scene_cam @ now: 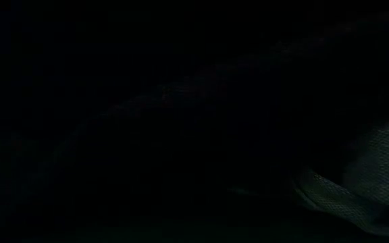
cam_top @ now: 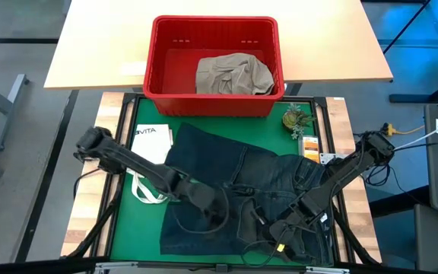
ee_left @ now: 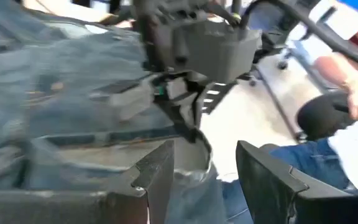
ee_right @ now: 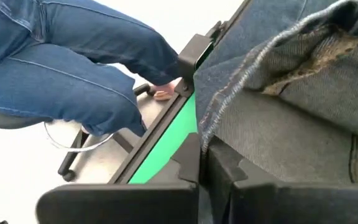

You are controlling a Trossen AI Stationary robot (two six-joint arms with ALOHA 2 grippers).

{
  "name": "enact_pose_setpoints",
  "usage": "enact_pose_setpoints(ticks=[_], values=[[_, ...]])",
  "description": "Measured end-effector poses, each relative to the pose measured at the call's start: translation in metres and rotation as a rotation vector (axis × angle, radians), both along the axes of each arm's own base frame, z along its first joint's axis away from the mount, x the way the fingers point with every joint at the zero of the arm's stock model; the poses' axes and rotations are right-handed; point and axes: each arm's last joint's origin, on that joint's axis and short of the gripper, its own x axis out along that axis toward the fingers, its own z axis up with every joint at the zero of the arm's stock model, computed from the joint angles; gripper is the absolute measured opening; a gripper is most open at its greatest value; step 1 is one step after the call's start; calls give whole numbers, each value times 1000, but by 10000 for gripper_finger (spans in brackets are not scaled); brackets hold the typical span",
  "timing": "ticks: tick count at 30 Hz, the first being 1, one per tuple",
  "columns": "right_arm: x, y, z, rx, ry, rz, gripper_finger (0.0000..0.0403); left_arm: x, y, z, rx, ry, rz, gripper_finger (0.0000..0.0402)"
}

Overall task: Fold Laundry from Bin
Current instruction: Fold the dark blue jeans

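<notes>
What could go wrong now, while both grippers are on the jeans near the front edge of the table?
1. The right gripper is shut on only a thin frayed edge of the jeans, so the cloth may slip out when it is pulled.
2. The left gripper is open close to the right one, so the two arms might collide.
3. The white tote bag lies partly under the jeans and could be dragged along.

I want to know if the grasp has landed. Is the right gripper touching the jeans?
Touching. The right wrist view shows the right gripper shut on the frayed edge of the jeans, the denim running down between its fingers.
</notes>
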Motion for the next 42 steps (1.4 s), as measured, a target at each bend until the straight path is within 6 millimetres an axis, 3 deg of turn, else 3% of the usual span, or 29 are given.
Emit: enact_pose_setpoints(ticks=[7,14,21,28,31,35,42], values=[[-3,0,-3,9,53,30,15,-54,16,36,152,105,127,165],[-6,-1,-5,14,90,48,16,-90,9,28,325,293,162,165],[-6,-1,-5,14,91,47,16,-94,-5,6,386,392,122,165],[-6,-1,-5,13,91,47,17,-94,-19,4,251,386,179,165],[-6,-1,-5,13,91,47,17,-93,-20,5,287,353,191,165],[-6,-1,-5,14,90,47,17,-97,-10,0,310,458,197,165],[-6,-1,-5,14,90,47,17,-102,26,-21,352,742,192,165]])
